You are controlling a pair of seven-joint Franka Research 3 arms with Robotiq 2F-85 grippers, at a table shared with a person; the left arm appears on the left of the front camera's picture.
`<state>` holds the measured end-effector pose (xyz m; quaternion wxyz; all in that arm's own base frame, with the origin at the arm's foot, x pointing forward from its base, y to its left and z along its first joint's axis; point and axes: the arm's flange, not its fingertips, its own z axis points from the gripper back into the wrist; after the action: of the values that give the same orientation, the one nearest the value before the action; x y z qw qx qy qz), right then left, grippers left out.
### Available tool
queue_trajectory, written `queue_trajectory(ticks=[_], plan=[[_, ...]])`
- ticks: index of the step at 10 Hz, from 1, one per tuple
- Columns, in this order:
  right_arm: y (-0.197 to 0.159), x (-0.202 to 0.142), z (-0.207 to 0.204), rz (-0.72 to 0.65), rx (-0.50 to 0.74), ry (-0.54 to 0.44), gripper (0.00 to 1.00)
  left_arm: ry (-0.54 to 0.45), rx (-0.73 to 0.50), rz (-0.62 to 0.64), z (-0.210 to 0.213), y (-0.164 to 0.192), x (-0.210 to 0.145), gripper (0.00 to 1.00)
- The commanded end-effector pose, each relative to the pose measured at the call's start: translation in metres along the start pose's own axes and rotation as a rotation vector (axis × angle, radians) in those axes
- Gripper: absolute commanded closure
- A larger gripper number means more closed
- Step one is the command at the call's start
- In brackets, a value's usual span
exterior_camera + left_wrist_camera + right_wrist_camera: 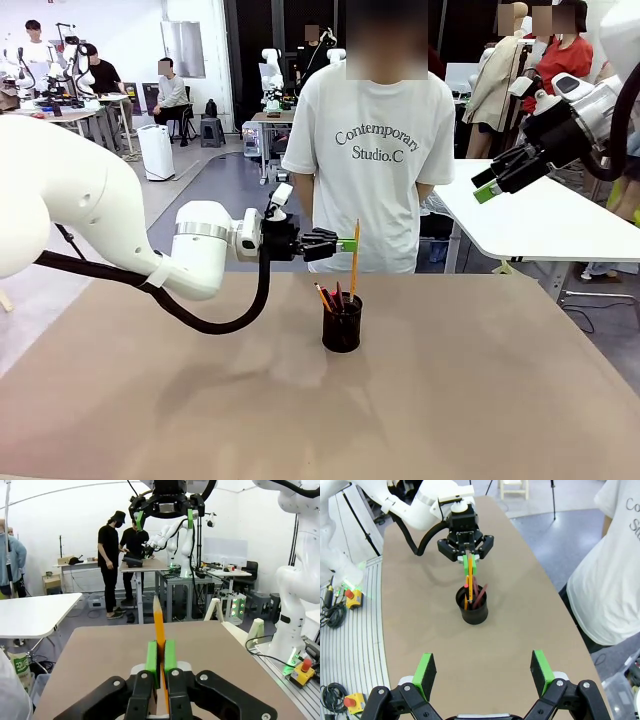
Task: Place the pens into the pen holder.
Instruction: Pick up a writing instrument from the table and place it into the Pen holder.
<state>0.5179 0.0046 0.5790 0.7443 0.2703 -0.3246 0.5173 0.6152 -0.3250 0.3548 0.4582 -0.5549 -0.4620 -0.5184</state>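
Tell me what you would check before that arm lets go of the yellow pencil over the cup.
1. Left pincer shut on the yellow pencil: ok.
2. Pencil upright: ok.
3. Pencil's lower end inside the black mesh cup: ok in the right wrist view; whether it touches the bottom, cannot tell.
4. Cup standing upright on the table: ok.
5. Other pens already in the cup, leaving room: ok.
6. Right pincer open and held high, away from the cup: ok.
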Motion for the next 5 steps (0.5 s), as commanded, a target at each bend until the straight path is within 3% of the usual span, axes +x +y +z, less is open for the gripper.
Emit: queue_trajectory(ticks=[1,5], plan=[[0.0015,0.001,-0.0003,0.001,0.0,0.001,0.0,0.011,0.001,-0.036,0.0032,0.0027,-0.0004,0.83],[0.0015,0.001,-0.0003,0.001,0.0,0.001,0.0,0.008,-0.01,-0.043,0.0033,0.0001,0.0008,0.04]])
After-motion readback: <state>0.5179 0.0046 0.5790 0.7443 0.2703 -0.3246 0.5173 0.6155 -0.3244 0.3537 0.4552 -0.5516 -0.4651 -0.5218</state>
